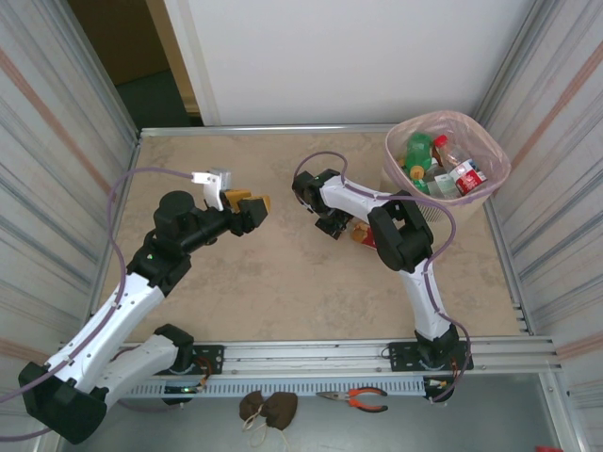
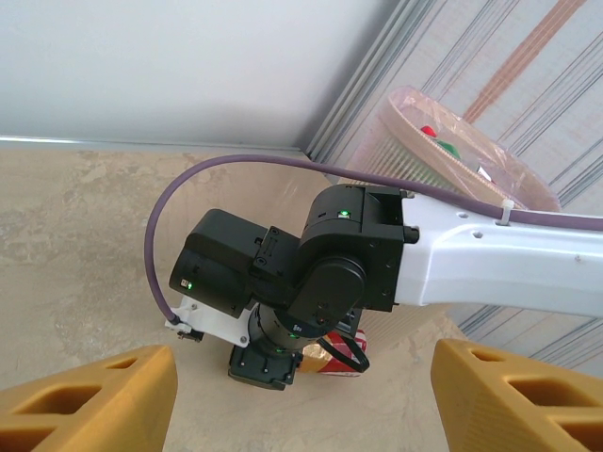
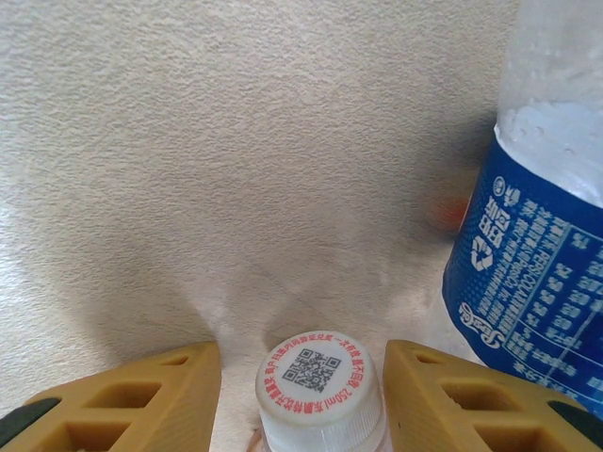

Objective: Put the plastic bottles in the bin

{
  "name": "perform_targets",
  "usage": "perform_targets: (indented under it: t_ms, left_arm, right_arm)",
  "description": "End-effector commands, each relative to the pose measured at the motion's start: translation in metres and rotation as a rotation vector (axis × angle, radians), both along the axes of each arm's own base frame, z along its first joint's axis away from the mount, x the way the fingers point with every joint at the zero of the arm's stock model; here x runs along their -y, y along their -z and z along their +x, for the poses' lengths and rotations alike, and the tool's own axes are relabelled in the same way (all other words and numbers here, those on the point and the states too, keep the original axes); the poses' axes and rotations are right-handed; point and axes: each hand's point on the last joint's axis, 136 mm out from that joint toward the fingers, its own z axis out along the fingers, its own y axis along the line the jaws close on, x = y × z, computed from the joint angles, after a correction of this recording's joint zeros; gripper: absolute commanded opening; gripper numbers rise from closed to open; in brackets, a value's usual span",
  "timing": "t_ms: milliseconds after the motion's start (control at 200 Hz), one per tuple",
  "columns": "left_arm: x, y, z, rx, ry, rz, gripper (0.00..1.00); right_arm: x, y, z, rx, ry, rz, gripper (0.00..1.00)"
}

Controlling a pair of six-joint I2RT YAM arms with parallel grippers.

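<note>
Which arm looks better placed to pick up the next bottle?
The right arm. The right hand is open astride a white-capped bottle, a blue-labelled bottle lies beside it, and the bin stands on that side. The left hand hangs open over the table, away from both bottles.

Left arm (image 1: 141, 273) reaches forward, left gripper (image 1: 252, 201) raised with fingers wide apart. Right arm (image 1: 415, 273) folds back, right gripper (image 3: 301, 377) low, fingers parted.

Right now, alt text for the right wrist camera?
A white bottle cap with a QR code sits between the two yellow fingers of the right claw, over the beige table. A clear bottle with a blue label runs down the right edge.
</note>
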Motion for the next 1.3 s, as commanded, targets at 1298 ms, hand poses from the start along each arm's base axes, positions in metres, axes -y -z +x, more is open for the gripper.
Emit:
perform_targets:
  t_ms: [1298]
  left_arm:
    - [-0.003,0.005,0.003,-0.012,-0.009,-0.004,0.72]
  right_arm:
    - [0.016,-0.02,-0.01,-0.016,-0.024,-0.017,0.34]
